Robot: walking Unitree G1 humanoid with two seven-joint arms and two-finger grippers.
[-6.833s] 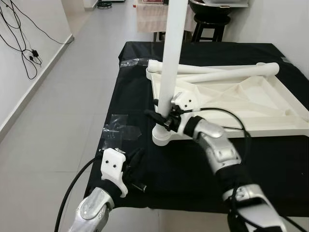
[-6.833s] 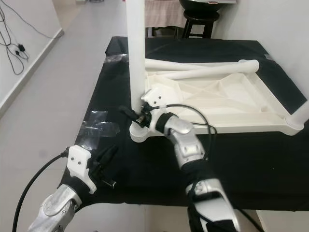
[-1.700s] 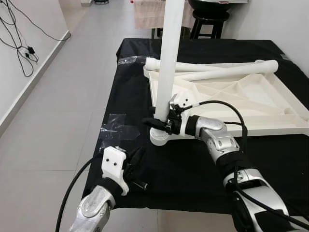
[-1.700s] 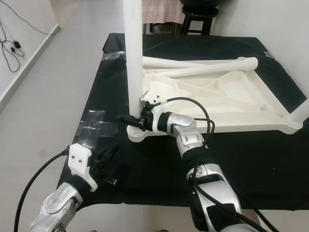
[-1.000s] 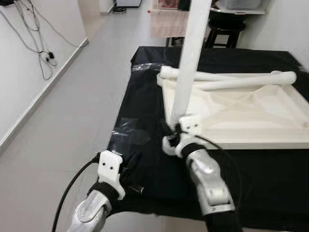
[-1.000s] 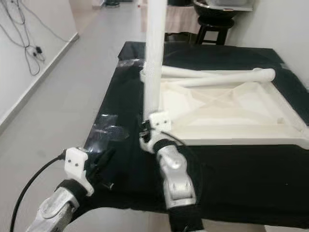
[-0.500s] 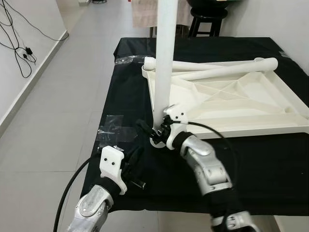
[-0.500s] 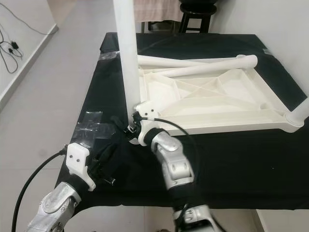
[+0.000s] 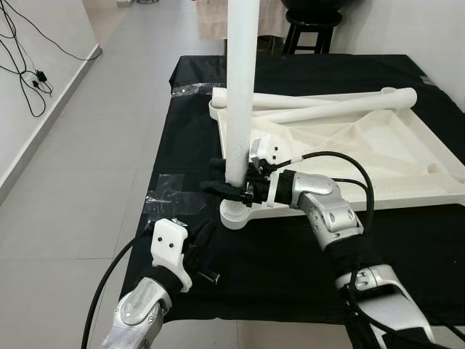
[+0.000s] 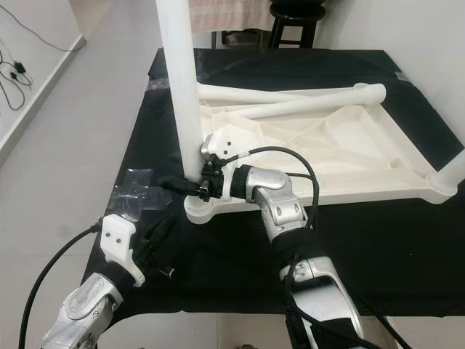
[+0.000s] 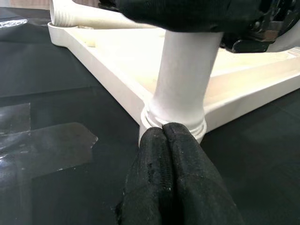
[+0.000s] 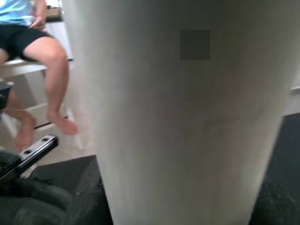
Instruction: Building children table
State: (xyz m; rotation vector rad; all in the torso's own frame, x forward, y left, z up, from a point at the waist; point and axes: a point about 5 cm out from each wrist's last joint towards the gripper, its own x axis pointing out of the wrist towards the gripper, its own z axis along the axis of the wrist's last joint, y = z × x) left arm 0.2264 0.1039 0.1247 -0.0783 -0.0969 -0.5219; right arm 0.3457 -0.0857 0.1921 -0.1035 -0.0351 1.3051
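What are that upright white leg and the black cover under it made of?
The upright leg looks like matte moulded plastic: smooth, even off-white, with a threaded collar at its base. The black cover looks like dull woven cloth, draping over the table edge; the right gripper grips the leg.

Looks like a home to me: tiled floor [image 9: 87,145], black-clothed table [image 9: 290,254], dark stool [image 9: 309,33] behind, barefoot person [image 12: 42,61] seated nearby, wall cables [image 9: 29,58].

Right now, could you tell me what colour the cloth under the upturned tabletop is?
Black cloth; clearest in the left eye view.
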